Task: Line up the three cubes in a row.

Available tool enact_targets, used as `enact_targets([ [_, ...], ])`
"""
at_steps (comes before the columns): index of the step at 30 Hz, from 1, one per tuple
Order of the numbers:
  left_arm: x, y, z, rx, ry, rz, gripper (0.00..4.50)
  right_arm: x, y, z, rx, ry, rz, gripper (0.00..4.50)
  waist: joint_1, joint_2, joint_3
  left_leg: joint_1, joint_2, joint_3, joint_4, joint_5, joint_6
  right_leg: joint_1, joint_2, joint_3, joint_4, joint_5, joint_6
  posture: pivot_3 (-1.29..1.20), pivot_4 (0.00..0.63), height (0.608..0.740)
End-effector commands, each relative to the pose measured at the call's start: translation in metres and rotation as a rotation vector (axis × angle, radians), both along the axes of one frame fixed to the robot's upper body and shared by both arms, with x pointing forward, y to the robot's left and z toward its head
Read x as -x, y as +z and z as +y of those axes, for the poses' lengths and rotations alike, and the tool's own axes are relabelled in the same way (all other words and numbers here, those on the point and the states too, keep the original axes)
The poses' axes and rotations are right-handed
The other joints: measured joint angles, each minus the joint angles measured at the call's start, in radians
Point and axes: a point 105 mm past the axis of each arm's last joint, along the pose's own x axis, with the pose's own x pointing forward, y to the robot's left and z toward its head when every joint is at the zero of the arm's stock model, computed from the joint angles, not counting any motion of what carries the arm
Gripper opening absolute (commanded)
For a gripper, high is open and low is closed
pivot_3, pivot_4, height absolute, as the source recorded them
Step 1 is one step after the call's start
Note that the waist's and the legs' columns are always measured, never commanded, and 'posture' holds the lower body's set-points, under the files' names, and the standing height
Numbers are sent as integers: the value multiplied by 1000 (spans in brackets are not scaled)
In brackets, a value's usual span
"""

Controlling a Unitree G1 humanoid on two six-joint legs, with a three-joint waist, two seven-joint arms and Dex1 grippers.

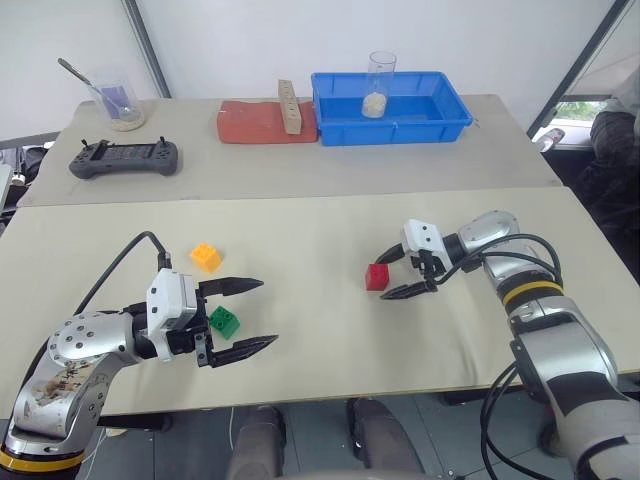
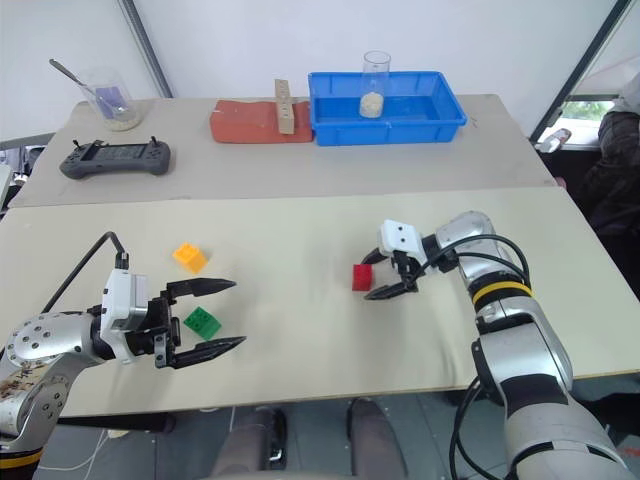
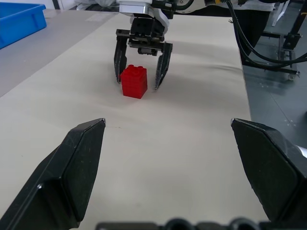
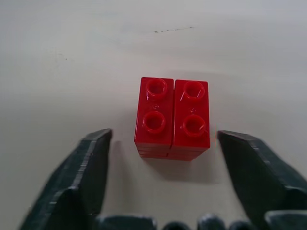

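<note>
Three small studded plastic cubes, all upright on the pale tabletop. Orange-yellow cube [image 1: 206,256] at the left, turned slightly askew. Green cube [image 1: 224,321] just nearer than it, close by but apart. Red cube [image 1: 377,276] well off to the right, four studs on top, standing alone.

No text, label, brand, number or sign can be read on any surface (the studs of the red cube [image 4: 172,119] carry no legible mark, and the handheld controller [image 1: 124,158] shows no readable lettering).
</note>
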Motion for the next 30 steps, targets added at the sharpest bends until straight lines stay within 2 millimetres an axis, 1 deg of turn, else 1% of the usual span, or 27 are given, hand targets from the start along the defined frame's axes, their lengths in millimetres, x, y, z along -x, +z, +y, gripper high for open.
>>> enact_targets([
  [1,0,6,3,16,48,-33,4500,0,30,-3,-54,27,-58,4491,0,0,0,0,0,0,0,0,0,0,0,0,0,0,0,0,150,740],
  [3,-2,7,10,22,110,-46,4500,5,40,-2,-84,36,-67,4491,1,0,0,-1,0,0,0,0,0,-1,0,0,0,0,0,0,150,740],
  [5,-1,8,22,30,199,-61,4500,15,54,1,-137,42,-78,4491,4,0,0,-1,0,0,0,0,0,-1,0,0,0,0,0,0,150,740],
  [8,5,6,44,45,342,-66,4500,42,79,17,-234,54,-114,4491,4,0,0,-1,1,0,-1,0,0,-1,0,0,0,-1,1,0,150,740],
  [10,10,-1,56,23,390,-68,4500,63,94,32,-299,72,-97,4491,4,0,0,-1,1,0,-3,-1,0,-2,-1,-1,1,-1,2,0,150,740],
  [12,10,-6,67,14,437,-59,4500,85,104,45,-345,95,-59,4491,5,1,0,-1,1,0,-3,-1,0,-4,-1,-1,1,-2,0,0,150,740],
  [14,6,-10,72,16,459,-52,4500,101,112,56,-369,118,-34,4491,6,1,0,0,1,0,-3,-1,-1,-3,-1,-1,1,-2,-1,0,150,740],
  [16,2,-14,71,19,454,-41,4500,113,117,64,-383,137,-14,4491,10,0,0,0,1,0,-2,-5,-8,-3,-2,-2,0,-3,-2,0,150,740],
  [17,1,-16,70,22,450,-35,4500,117,119,67,-387,141,-4,4491,11,0,0,0,0,0,-1,-5,-9,-3,-3,-2,-1,-3,-3,0,150,740],
  [19,-3,-22,70,23,448,-23,4500,124,123,71,-391,153,3,4491,11,0,0,-1,0,1,-1,-6,-9,-3,-4,-2,-4,-3,-3,0,150,740],
  [21,-5,-28,70,18,442,-7,4500,125,125,72,-391,148,4,4491,9,0,0,-1,0,3,0,-6,-9,-3,-7,-2,-5,-3,-3,0,150,740],
  [23,-5,-34,70,15,432,15,4500,125,127,72,-390,138,3,4491,8,0,0,-1,0,6,0,-6,-9,-3,-8,-2,-6,-3,-3,0,150,740],
  [28,-7,-53,60,15,420,58,4500,118,128,67,-388,86,-16,4491,7,-1,0,-3,1,7,-1,-5,-8,-5,-7,-3,-4,-2,-2,0,150,740],
  [30,-6,-63,55,7,418,66,4500,116,129,65,-384,73,-27,4491,7,-1,0,-4,1,7,-1,-3,-3,-7,-6,-3,-4,-2,-2,0,150,740],
])
